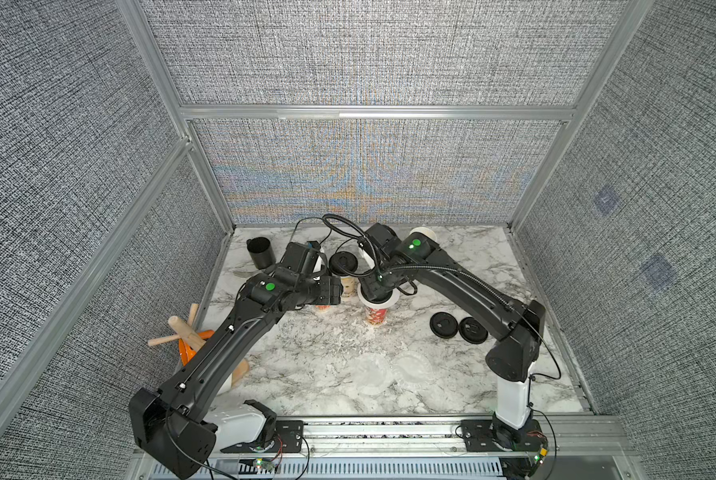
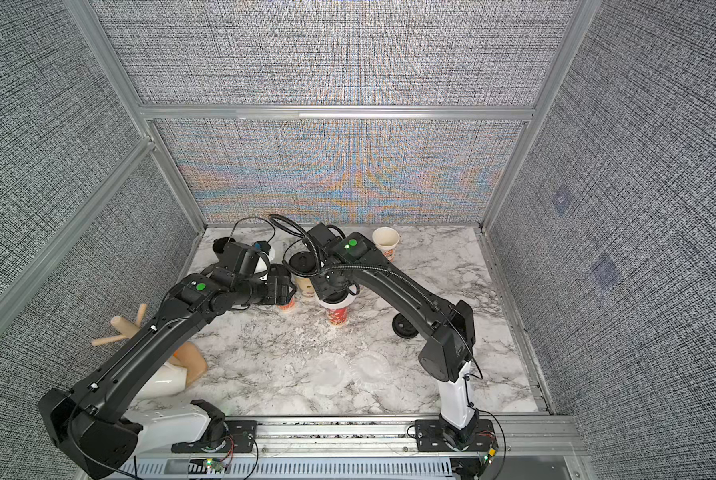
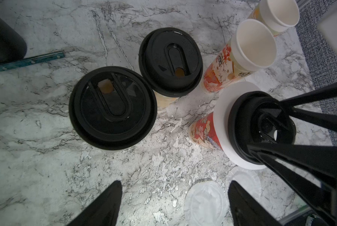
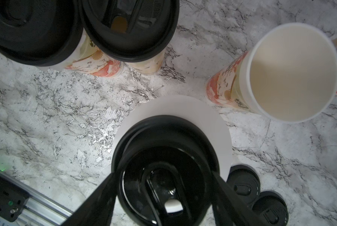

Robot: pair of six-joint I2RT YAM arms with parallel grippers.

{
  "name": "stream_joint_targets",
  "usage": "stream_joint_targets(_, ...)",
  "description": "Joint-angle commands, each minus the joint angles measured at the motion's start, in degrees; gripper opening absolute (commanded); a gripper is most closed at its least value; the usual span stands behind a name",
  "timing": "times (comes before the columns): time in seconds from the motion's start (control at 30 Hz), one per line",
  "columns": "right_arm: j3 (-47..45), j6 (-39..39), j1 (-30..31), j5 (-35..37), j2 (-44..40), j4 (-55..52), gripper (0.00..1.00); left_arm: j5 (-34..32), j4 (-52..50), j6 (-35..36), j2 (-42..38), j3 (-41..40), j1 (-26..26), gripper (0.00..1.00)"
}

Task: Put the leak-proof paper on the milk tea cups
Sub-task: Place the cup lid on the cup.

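Leak-proof paper sheets, thin translucent round ones with crinkled edges [image 1: 393, 372], lie flat on the white marble-patterned table [image 1: 451, 399] near its front in both top views, faint against the veining. Between the arms a red printed milk tea cup [image 1: 376, 318] wears a white round sheet; the right arm hides its top, and neither gripper's jaws can be made out from above.

From the left wrist camera, the left gripper [image 3: 175, 203] is spread wide and empty — its two dark fingertips [image 3: 109, 199] hang above bare marble, cut off by the frame edge. Two cups carry black round plastic lids [image 3: 112, 107], two plain-mouthed printed cups [image 3: 253, 45] stand uncovered, and a crinkled sheet [image 3: 204, 201] lies partly behind a fingertip.

From the right wrist camera, the right gripper [image 4: 161, 195] straddles a black lid [image 4: 163, 166] sitting on the white sheet [image 4: 175, 109]; the fingers flank its rim, though actual contact is hard to judge. Two spare black lids [image 4: 257, 199] lie just beside.
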Motion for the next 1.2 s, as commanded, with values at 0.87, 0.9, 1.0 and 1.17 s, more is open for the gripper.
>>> stream_joint_targets(0.87,0.09,0.22,0.1,0.43,-0.16,0.15,0.84,0.94,0.5,0.64,-0.27,0.1,0.36,0.87)
stream_joint_targets(0.9,0.51,0.39,0.11,0.54,-0.23,-0.1,0.85,1.19,0.39,0.79,-0.25,0.27,0.36,0.87)
stream_joint_targets(1.0,1.72,1.03,-0.11,0.41,-2.18,0.44,0.86,1.76,-1.01,1.6,0.55,1.79,0.35,0.86)
stream_joint_targets(1.17,-3.89,4.36,-3.37,-0.21,-10.88,5.54,0.86,10.99,-2.8,7.38,4.74,7.26,0.2,0.85)
